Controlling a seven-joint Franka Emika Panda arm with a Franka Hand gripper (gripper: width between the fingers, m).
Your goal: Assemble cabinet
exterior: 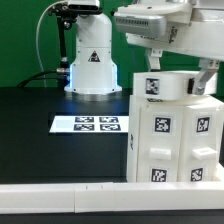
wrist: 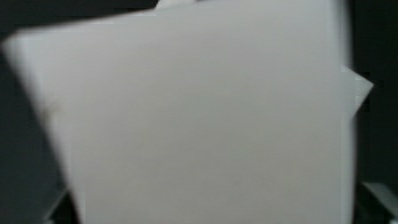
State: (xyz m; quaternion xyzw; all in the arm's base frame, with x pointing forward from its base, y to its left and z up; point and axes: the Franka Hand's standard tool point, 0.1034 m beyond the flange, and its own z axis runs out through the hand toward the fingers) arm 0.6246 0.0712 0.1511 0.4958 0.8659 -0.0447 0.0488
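— Black tabletop (exterior: 40,150), green backdrop behind; where was the cabinet (exterior: 172,135)?

— It stood at the exterior view's right, near the front, just behind the long white rail (exterior: 60,200). White plastic, boxy, its faces stamped with small black-and-white square tags.

— And the gripper (exterior: 178,80)?

— It hung right over the top of the cabinet, one silver finger (exterior: 206,78) showing on either side of the top panel (exterior: 165,85). I judged it was seating or holding that panel, but I couldn't tell whether the fingers were pinching or spread.

— The wrist view?

— Filled by one flat, smooth, pale panel (wrist: 196,120), blurred, with dark edges around it.

— Anything else?

— A marker board (exterior: 90,124) lay flat on the table, well apart.
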